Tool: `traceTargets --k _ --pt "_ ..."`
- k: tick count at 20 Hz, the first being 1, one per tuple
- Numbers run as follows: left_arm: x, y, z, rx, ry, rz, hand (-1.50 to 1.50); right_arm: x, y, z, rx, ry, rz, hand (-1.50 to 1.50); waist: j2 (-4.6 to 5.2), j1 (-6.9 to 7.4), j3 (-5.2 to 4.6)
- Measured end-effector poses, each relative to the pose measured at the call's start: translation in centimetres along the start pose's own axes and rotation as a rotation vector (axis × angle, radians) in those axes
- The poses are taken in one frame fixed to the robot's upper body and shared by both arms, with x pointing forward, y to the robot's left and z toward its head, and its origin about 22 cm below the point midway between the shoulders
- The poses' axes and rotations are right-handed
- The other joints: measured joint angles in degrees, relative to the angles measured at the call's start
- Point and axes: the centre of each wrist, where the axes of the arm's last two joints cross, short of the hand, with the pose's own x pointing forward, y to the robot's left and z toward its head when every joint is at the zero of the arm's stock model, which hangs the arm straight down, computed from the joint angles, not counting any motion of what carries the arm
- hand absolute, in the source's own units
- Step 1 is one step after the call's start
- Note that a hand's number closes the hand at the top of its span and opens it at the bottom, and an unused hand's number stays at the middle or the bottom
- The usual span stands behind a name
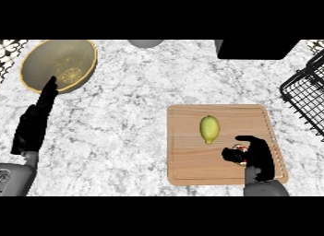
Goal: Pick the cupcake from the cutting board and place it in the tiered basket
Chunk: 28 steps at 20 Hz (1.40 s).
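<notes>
A wooden cutting board [191, 161] lies on the marble counter at the lower right. My right hand [256, 154] is over its right part with fingers and thumb curled round the cupcake [238, 148], of which only a small red and white bit shows. A black wire tiered basket [313, 97] stands at the right edge. My left hand [36, 120] rests open at the left, fingers straight and pointing up toward the bowl.
A yellow lemon [209, 129] lies on the board left of my right hand. A tan bowl [58, 64] with a citrus-slice pattern inside sits at the upper left. A black box [256, 48] and a grey round object [146, 43] stand at the back.
</notes>
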Motion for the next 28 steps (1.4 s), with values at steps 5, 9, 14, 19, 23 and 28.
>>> traceTargets --k 5,9,14,19,23,28 --pt "0.1 -0.5 0.0 0.000 0.001 0.000 0.00 1.1 0.8 0.4 -0.029 -0.046 0.071 1.50 -0.04 -0.05 -0.01" --pt "0.0 -0.4 0.4 0.001 0.005 0.000 0.00 1.7 0.5 0.5 -0.022 -0.063 0.019 1.50 0.01 0.03 0.23" --pt "0.5 -0.4 0.0 -0.024 -0.023 -0.004 0.00 8.0 -0.8 -1.0 -0.122 -0.129 0.014 1.50 0.93 2.06 0.51" --pt "1.8 -1.0 -0.8 -0.057 -0.064 -0.002 0.00 14.3 -4.0 -2.3 -0.264 -0.176 0.035 1.50 1.94 4.64 0.63" --pt "1.9 -1.4 -0.9 -0.060 -0.062 -0.001 0.00 18.0 -6.4 -1.8 -0.408 -0.247 -0.010 1.50 2.01 4.96 0.64" --pt "1.7 -1.4 -1.0 -0.069 -0.054 0.003 0.00 21.4 -9.4 -0.5 -0.660 -0.348 -0.052 1.50 1.80 4.68 0.55"
